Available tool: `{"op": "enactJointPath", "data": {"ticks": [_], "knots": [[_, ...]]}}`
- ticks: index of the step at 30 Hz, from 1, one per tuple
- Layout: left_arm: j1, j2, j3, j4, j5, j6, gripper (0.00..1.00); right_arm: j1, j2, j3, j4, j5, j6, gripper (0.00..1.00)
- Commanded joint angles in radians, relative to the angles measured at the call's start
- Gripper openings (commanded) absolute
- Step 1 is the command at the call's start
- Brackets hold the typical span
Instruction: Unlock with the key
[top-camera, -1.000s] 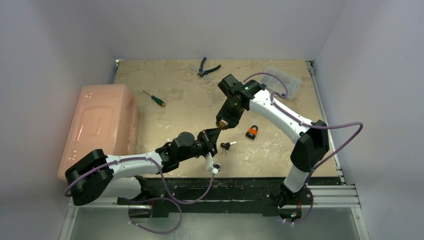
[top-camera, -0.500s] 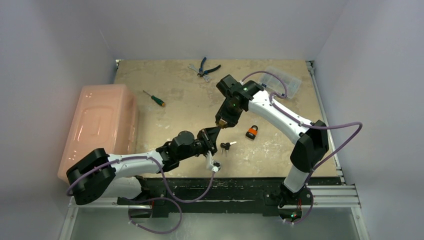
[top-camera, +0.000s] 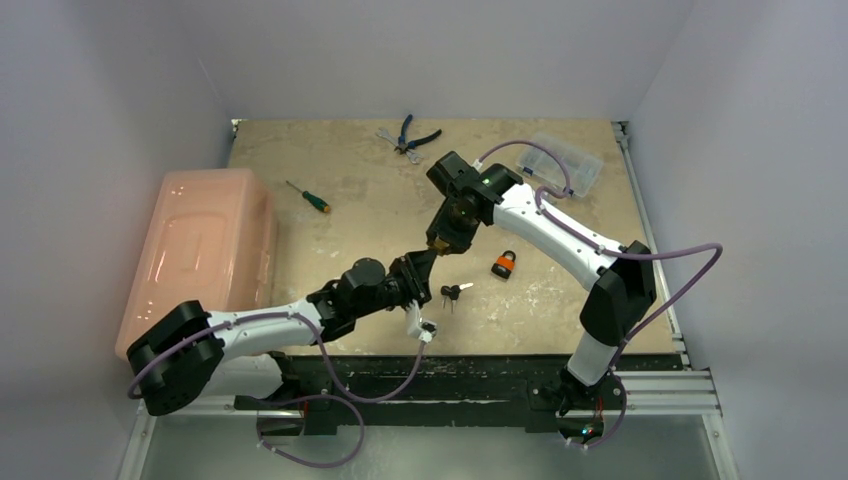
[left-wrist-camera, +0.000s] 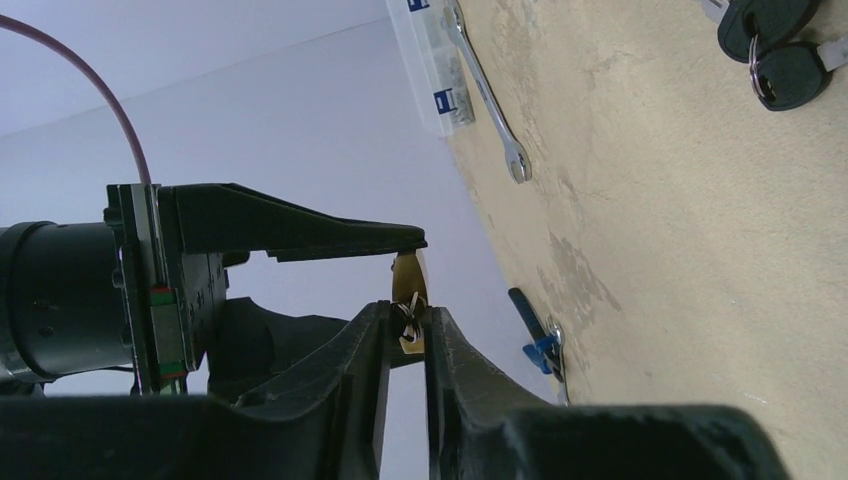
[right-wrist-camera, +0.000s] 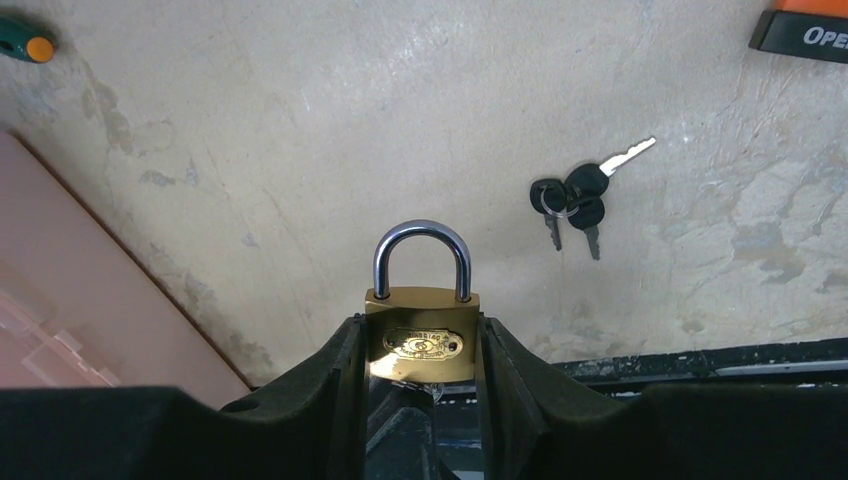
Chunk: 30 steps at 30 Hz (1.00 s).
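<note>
Pink bin (top-camera: 200, 250): at the left edge of the table (top-camera: 350, 220), well apart from both arms
Screwdriver (top-camera: 305, 196): green handle, lying on the table just right of the bin
Left gripper (left-wrist-camera: 407, 318): reaches in from the near left to meet the right gripper over the table's middle; its fingers (left-wrist-camera: 375, 350) stand a narrow slit apart with the key's head between them – whether they press on it I cannot tell
Key (left-wrist-camera: 405, 325): small, between the left fingertips and right against the keyhole end of the padlock; its blade is hidden
Padlock (right-wrist-camera: 420, 345): brass body clamped between the right gripper's two fingers (right-wrist-camera: 345, 365), touching both, held up off the table
Padlock, direction: long axis runs across the right fingers – steel shackle pointing out sideways, away from the left gripper; keyhole end on the opposite side, where the left gripper comes in
Shackle: both legs seated in the body
Right gripper (top-camera: 440, 243): closed partway on the padlock's body, angled down toward the near left
Spare keys (top-camera: 455, 291): a black-headed bunch flat on the table, near and just right of the meeting grippers
Orange padlock (top-camera: 505, 264): on the table right of the bunch
Clear box (top-camera: 570, 160): far right corner
</note>
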Motion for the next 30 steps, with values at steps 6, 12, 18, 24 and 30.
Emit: {"op": "enactJointPath", "data": {"ticks": [6, 12, 18, 24, 30], "knots": [[0.048, -0.069, 0.016, -0.009, -0.069, 0.002, 0.28, 0.054, -0.028, -0.004, -0.077, -0.157, 0.047, 0.00], [0.049, -0.098, 0.001, -0.012, -0.062, -0.031, 0.29, 0.051, -0.027, -0.009, -0.075, -0.151, 0.052, 0.00], [0.049, -0.144, -0.015, -0.006, -0.060, -0.092, 0.30, 0.044, -0.027, -0.018, -0.071, -0.150, 0.054, 0.00], [0.048, -0.183, -0.032, 0.009, -0.056, -0.165, 0.32, 0.030, -0.035, -0.021, -0.072, -0.129, 0.061, 0.00], [0.048, -0.210, -0.041, 0.032, -0.044, -0.253, 0.33, 0.018, -0.040, -0.036, -0.072, -0.115, 0.065, 0.00]]}}
